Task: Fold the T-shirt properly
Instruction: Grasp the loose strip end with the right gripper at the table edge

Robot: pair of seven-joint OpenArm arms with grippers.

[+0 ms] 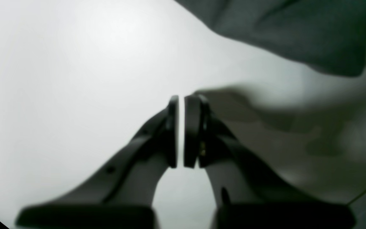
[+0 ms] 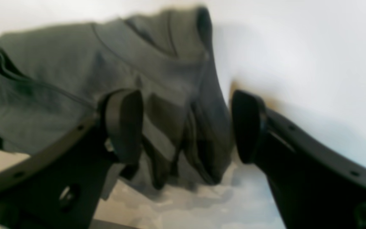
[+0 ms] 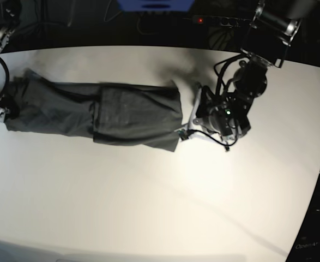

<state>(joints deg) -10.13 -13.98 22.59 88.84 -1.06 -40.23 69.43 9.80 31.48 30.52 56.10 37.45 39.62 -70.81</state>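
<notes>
I see the T-shirt [image 3: 100, 113] folded long along the white bench's [image 3: 165, 207] far edge, left claw [image 1: 180, 132] clenched on nothing beside its hem, right claw [image 2: 186, 127] released, straddling bunched cloth, dark room behind.

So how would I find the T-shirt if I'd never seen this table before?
Look at the big white table. On its far left part lies a long, dark grey strip of soft cloth: that is the T-shirt. It is the only cloth there, plain, with no picture on it.
</notes>
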